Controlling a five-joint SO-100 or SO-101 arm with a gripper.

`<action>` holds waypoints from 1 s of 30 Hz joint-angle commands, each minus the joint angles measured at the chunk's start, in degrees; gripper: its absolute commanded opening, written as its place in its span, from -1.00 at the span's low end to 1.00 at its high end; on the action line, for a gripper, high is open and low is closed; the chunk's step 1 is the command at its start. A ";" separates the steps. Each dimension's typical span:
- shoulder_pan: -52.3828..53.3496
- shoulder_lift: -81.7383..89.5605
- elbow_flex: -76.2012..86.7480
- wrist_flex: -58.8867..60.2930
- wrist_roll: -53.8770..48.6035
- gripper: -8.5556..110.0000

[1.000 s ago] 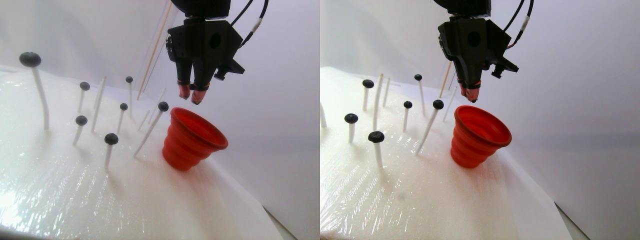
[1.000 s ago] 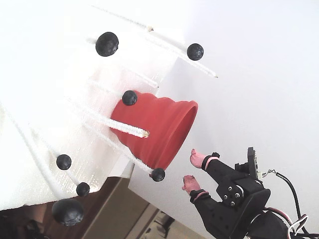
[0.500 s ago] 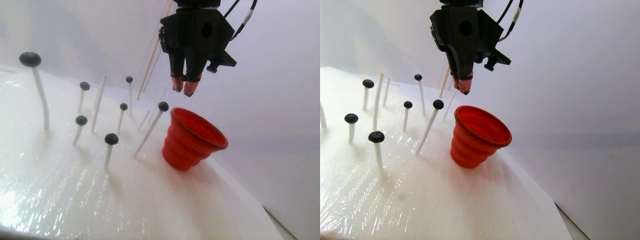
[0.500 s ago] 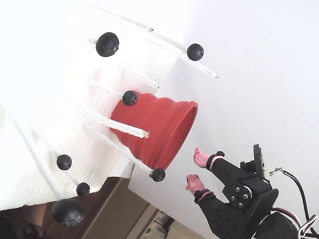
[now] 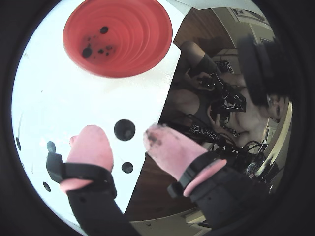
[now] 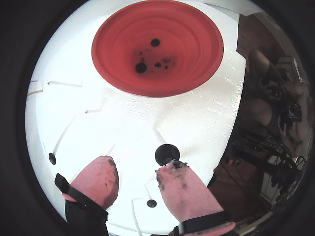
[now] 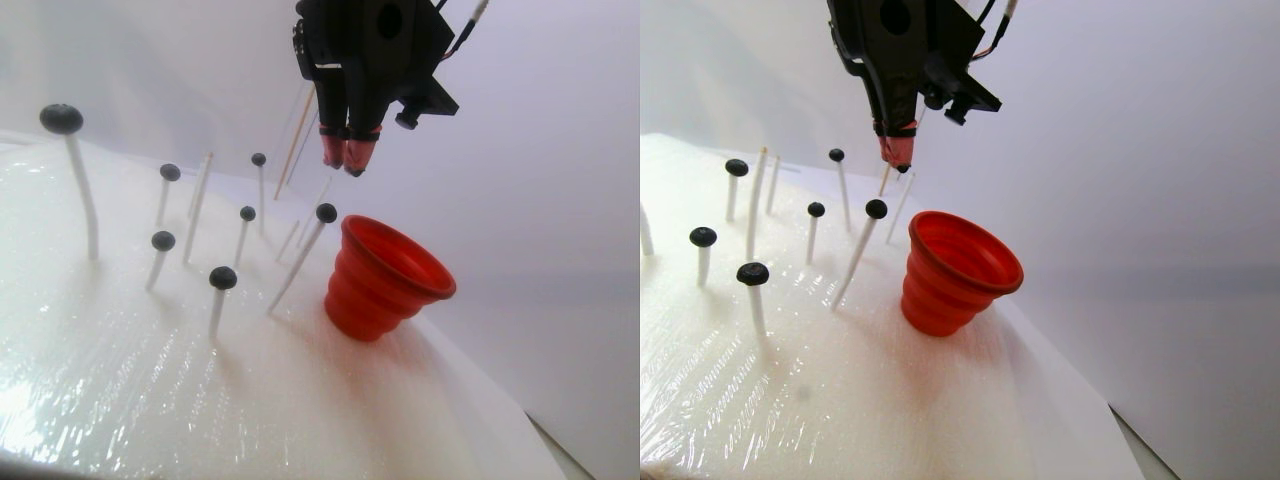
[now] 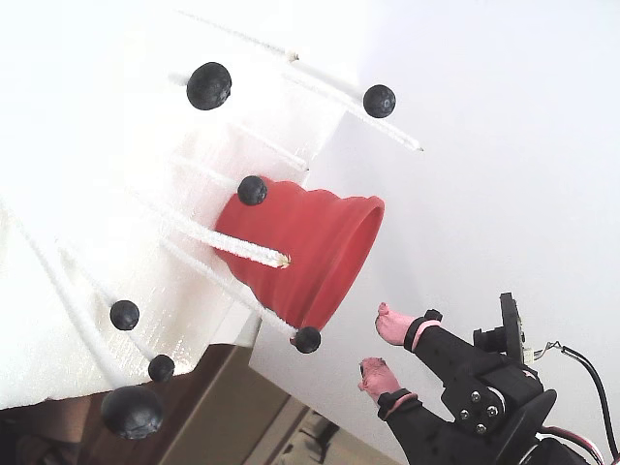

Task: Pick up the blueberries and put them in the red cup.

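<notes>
I'm between picks, I'd say: the gripper (image 8: 377, 351) hangs empty with its pink fingers (image 5: 91, 147) apart, above and just beside the cup (image 7: 385, 277), which already holds some dark bits. The nearest berry (image 5: 124, 130) sits on its stick right below, between the fingertips, so next I drop straight down and pinch gently.

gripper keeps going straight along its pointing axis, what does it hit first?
Probably the blueberry on its white stick, which sits between the open gripper fingertips in one wrist view and at the tip of the right finger in the other. The red cup lies off to the side. Depth is unclear, so the fingers might straddle it.
</notes>
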 commanded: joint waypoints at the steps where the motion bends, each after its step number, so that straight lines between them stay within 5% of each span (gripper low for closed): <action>1: 0.70 5.89 0.09 0.79 0.62 -0.61; 30: 0.18 1.93 4.13 -2.46 0.88 -0.62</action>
